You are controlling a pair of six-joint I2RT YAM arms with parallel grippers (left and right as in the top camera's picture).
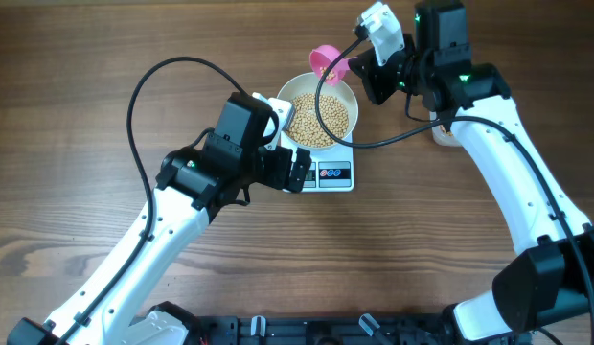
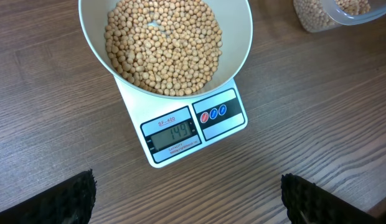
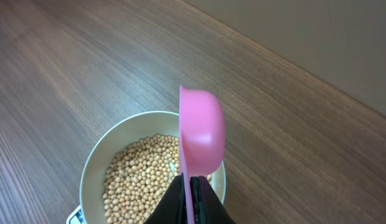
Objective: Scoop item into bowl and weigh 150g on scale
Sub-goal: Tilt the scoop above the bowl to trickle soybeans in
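The white bowl (image 1: 319,114) sits on the white scale (image 1: 328,175) and holds many tan beans (image 2: 163,45). The scale's grey display (image 2: 174,134) reads 149. My right gripper (image 3: 192,186) is shut on the handle of a pink scoop (image 3: 201,134), held above the bowl's far rim (image 3: 131,121) and turned on its side. The scoop (image 1: 328,62) shows at the bowl's back edge in the overhead view. My left gripper (image 2: 187,199) stands open over the scale's left edge, nothing between its fingers (image 2: 78,196).
A clear plastic tub of beans (image 2: 333,14) stands to the right of the scale, mostly hidden under my right arm in the overhead view. A black cable (image 1: 144,81) loops over the table behind the left arm.
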